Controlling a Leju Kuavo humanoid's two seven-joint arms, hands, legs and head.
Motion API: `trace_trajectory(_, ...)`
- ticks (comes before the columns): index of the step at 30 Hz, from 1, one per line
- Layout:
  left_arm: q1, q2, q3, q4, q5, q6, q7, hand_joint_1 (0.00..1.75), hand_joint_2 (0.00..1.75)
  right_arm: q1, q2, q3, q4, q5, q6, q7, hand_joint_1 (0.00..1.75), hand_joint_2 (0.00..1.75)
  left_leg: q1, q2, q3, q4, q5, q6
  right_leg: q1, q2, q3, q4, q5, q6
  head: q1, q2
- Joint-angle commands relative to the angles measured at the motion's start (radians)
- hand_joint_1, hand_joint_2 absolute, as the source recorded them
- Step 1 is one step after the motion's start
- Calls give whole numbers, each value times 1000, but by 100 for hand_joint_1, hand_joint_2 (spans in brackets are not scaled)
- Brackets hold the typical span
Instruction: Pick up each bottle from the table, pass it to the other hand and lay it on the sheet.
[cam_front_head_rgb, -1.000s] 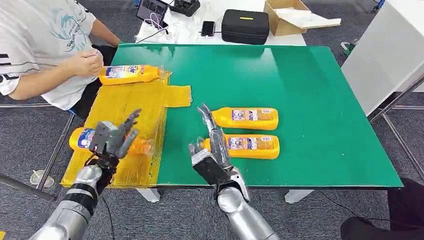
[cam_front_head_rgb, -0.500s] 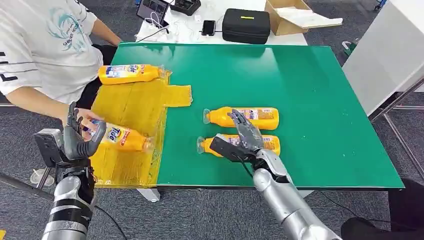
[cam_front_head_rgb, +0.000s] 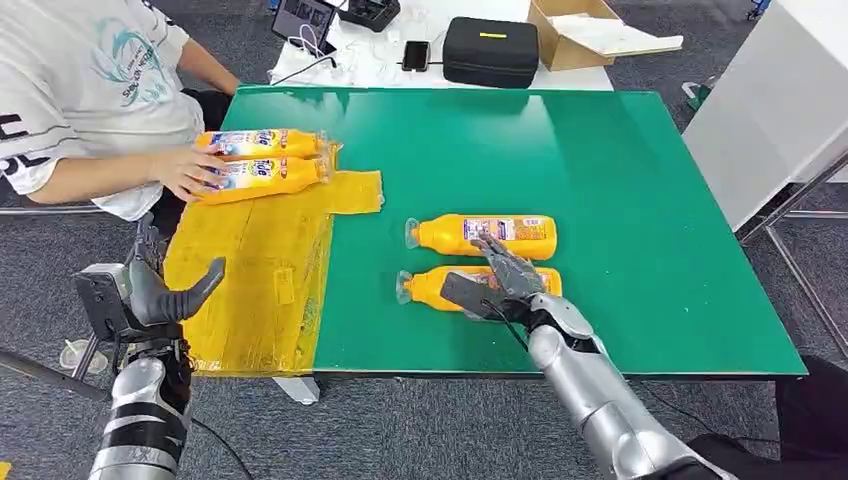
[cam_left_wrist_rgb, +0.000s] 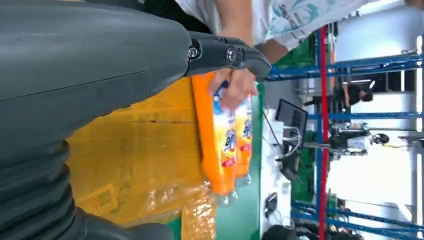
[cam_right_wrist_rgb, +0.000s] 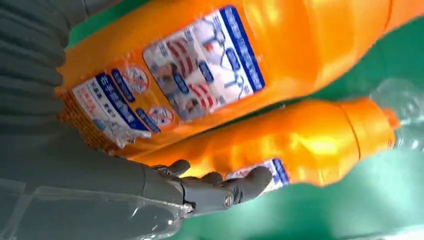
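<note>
right hand (cam_front_head_rgb: 497, 283): fingers spread over the near bottle (cam_front_head_rgb: 478, 287) on the green table (cam_front_head_rgb: 640, 200), thumb on its near side; contact likely, no closed grip shown. far bottle (cam_front_head_rgb: 483, 235) just beyond the fingertips, close beside the near one. left hand (cam_front_head_rgb: 152, 290): apart from all bottles, fingers spread, nothing held, raised at the near edge of the yellow sheet (cam_front_head_rgb: 255, 270). two delivered bottles (cam_front_head_rgb: 262, 158) at the far end of the sheet, well beyond the left hand, under a person's hand (cam_front_head_rgb: 190, 172).

risks, judged from the current layout:
- fingertips reaching past the near bottle: far bottle likely to be nudged or rolled on closing.
- smooth, rounded bottle lying on its side: slip or spin out of a partial grasp probable.
- transfer between hands: drop possible if released before the left hand closes.
- loose, wrinkled sheet overhanging the table edge: snagging by the left hand possible.
- person's hand on the sheet: collision hazard at placement.

surface and room: flat green mat on a table; grey carpet below; beyond the far edge, a white table with a black case (cam_front_head_rgb: 490, 52), cardboard box (cam_front_head_rgb: 575, 35), phone (cam_front_head_rgb: 416, 55) and cables.
</note>
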Motion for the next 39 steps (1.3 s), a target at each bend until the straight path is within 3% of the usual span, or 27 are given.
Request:
trace_trajectory(1,-69,11,4,131,-8,5,2,0,175,-89,-34,65,193,-27,81,-42,0,175,0,-1,2,-1,0,1,0,-2,3,-1,0,-1,0,0)
trace_trajectory(6,-91,10,-7,169,-12,6,2,0,175,-134,-78,103,205,-55,174,-84,0,175,-1,-1,3,0,0,1,0,-2,3,0,0,-1,0,0)
trace_trajectory(13,-95,9,-11,177,-11,5,2,0,175,-147,-96,118,203,-60,185,-85,0,175,0,-1,3,0,0,1,0,-1,3,-1,0,0,0,0)
trace_trajectory(23,-118,7,1,255,16,-23,2,0,175,-253,-229,325,163,-114,363,-64,0,175,-1,-1,3,1,0,2,-1,-2,4,0,0,0,0,0)
trace_trajectory(25,-119,0,9,261,29,-35,2,0,175,-271,-253,368,152,-129,396,-61,77,175,-1,-1,4,1,-1,2,-1,-2,4,0,-1,0,0,0)
trace_trajectory(26,-122,-2,12,269,36,-42,2,0,175,-282,-270,397,138,-142,413,-51,157,175,-1,-1,2,1,0,1,-1,-2,2,1,0,0,0,0)
trace_trajectory(27,-122,-5,13,269,41,-44,2,0,175,-297,-284,432,127,-149,428,-37,175,175,-2,-1,2,1,0,2,-1,-2,3,1,-1,0,0,0)
trace_trajectory(39,-143,-19,18,303,62,-56,2,0,175,-360,-305,596,129,-213,490,-16,175,175,-1,0,3,1,-1,2,-1,-1,3,1,-1,-1,0,0)
